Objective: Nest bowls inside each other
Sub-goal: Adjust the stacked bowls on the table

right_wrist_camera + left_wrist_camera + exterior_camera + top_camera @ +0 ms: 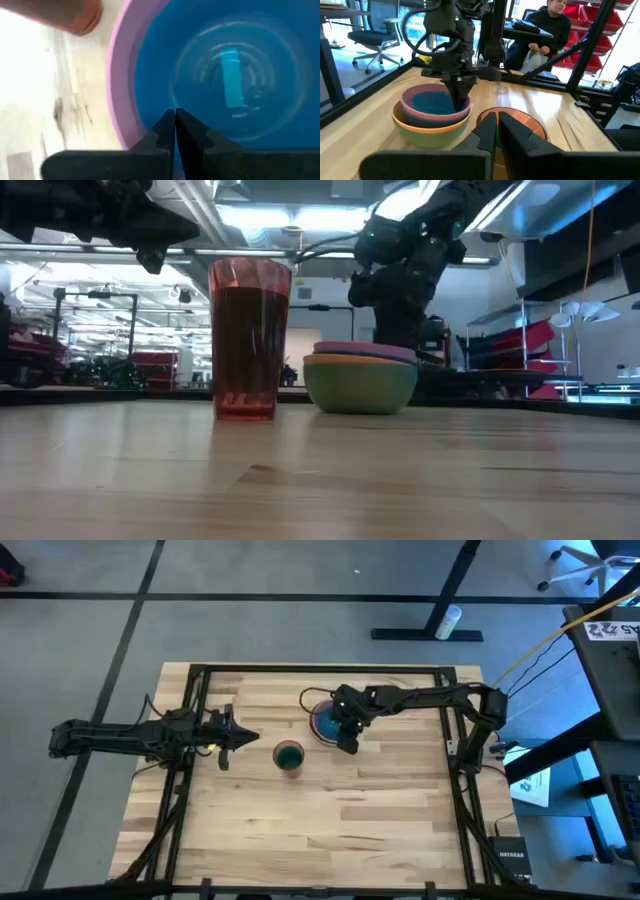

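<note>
Stack of bowls (326,720) nested at table's 12 o'clock; right gripper (347,743) closed, empty, above it. Left gripper (243,739) closed, idle at 9 o'clock. Next: retreat, judged finished

See-through orange-red cup (250,338) upright on the wooden table (330,825), near mid-table. Seated person (546,31) in dark clothing beyond the far edge. Office chair (374,39) beside the table.
</note>
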